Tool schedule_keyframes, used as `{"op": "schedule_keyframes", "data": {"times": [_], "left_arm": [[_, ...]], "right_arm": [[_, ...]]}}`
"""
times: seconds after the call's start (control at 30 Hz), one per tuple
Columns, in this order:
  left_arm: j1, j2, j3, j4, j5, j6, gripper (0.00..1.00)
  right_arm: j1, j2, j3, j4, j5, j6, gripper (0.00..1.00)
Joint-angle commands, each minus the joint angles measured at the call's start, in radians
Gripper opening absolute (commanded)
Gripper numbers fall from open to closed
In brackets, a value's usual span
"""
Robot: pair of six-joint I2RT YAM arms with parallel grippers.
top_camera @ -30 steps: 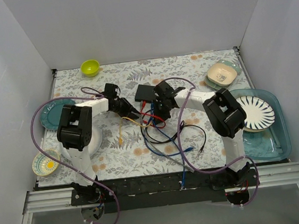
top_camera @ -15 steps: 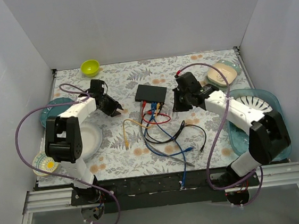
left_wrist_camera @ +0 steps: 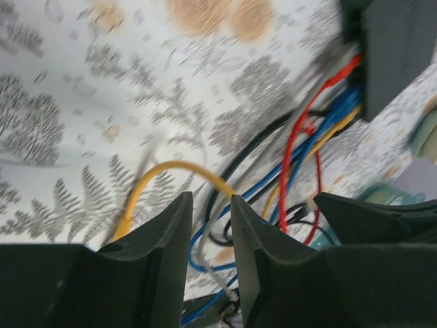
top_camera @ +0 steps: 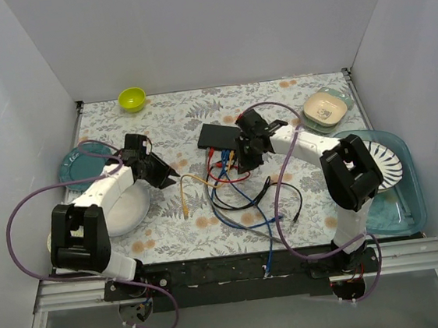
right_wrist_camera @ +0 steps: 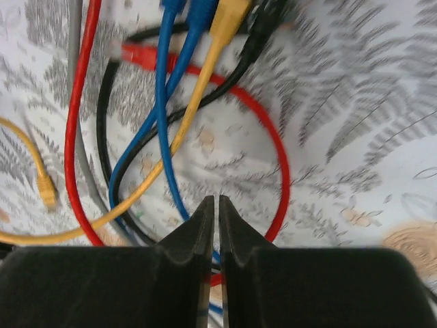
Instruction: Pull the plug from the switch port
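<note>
The dark switch (top_camera: 220,135) lies flat at the table's middle, with red, blue, yellow and black cables (top_camera: 233,186) fanning from its near edge. In the right wrist view, blue (right_wrist_camera: 198,10), yellow (right_wrist_camera: 231,15) and black (right_wrist_camera: 263,20) plugs run off the top edge, and a red plug end (right_wrist_camera: 135,52) lies on the cloth. My right gripper (top_camera: 244,161) (right_wrist_camera: 218,203) hovers over these cables, shut and empty. My left gripper (top_camera: 172,177) (left_wrist_camera: 210,205) is left of the switch (left_wrist_camera: 399,55), open a narrow gap with nothing in it. A loose yellow cable (top_camera: 185,207) (left_wrist_camera: 164,171) lies beside it.
A green bowl (top_camera: 131,99) stands at the back left, a teal plate (top_camera: 72,165) and a white plate (top_camera: 126,209) on the left. A beige dish (top_camera: 324,108) and a striped plate (top_camera: 377,164) in a blue tray (top_camera: 400,208) are on the right. Walls enclose three sides.
My left gripper has drawn back left and nearer, away from the switch. My right arm swung out to the right, then returned over the cables by the switch.
</note>
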Motion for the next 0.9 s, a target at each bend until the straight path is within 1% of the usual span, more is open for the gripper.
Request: {"op": "schedule_keyframes", "data": {"times": [0.0,0.17,0.2,0.37,0.4,0.43,0.47,0.5,0.53,0.57,0.6,0.63,0.67,0.7,0.73,0.77,0.8,0.83,0.87], "left_arm": [[-0.003,-0.099,-0.090,-0.003,0.068,0.029,0.30],[-0.004,-0.113,-0.122,-0.013,0.108,0.076,0.29],[-0.004,-0.124,-0.127,-0.008,0.117,0.073,0.30],[-0.017,-0.132,-0.142,0.009,0.148,0.061,0.30],[-0.024,-0.135,-0.144,0.010,0.149,0.058,0.30],[-0.026,-0.143,-0.145,0.012,0.148,0.056,0.30],[-0.027,-0.147,-0.148,0.016,0.148,0.055,0.30],[-0.027,-0.153,-0.153,0.018,0.143,0.052,0.30],[-0.029,-0.158,-0.155,0.020,0.140,0.049,0.30],[-0.027,-0.166,-0.155,0.024,0.137,0.044,0.30],[-0.027,-0.166,-0.152,0.026,0.135,0.038,0.30],[-0.029,-0.167,-0.145,0.027,0.134,0.038,0.34],[-0.027,-0.163,-0.139,0.036,0.134,0.038,0.39],[-0.029,-0.158,-0.127,0.042,0.135,0.035,0.44],[-0.026,-0.152,-0.121,0.049,0.140,0.029,0.48],[-0.024,-0.141,-0.118,0.052,0.140,0.017,0.73],[-0.023,-0.140,-0.115,0.056,0.140,0.000,0.83],[-0.024,-0.141,-0.125,0.062,0.143,-0.034,0.91],[-0.024,-0.144,-0.135,0.097,0.161,-0.057,0.98]], "right_arm": [[0.065,-0.044,0.021,-0.082,-0.162,-0.004,0.13],[0.137,-0.115,-0.048,-0.154,-0.207,0.008,0.14],[0.147,-0.118,-0.039,-0.231,-0.199,0.008,0.15],[0.171,-0.127,-0.015,-0.428,-0.182,-0.044,0.18],[0.173,-0.132,-0.008,-0.456,-0.155,-0.053,0.18],[0.171,-0.138,0.015,-0.521,-0.115,-0.059,0.18],[0.171,-0.168,0.032,-0.542,-0.054,-0.035,0.18],[0.173,-0.194,0.046,-0.547,0.065,-0.020,0.18],[0.171,-0.223,0.069,-0.530,0.116,-0.009,0.18],[0.171,-0.290,0.075,-0.464,0.173,0.015,0.18],[0.171,-0.323,0.077,-0.421,0.283,0.029,0.19],[0.170,-0.354,0.067,-0.366,0.324,0.028,0.22],[0.168,-0.409,0.022,-0.226,0.364,0.025,0.54],[0.161,-0.431,-0.017,-0.179,0.435,0.052,0.80],[0.148,-0.444,-0.050,-0.118,0.430,0.065,0.93],[0.078,-0.454,-0.104,-0.062,0.375,0.059,0.98],[0.041,-0.449,-0.118,0.008,0.232,0.051,0.98],[-0.006,-0.434,-0.120,0.013,0.193,0.055,0.98],[-0.019,-0.399,-0.117,0.009,0.174,0.060,0.98]]}}
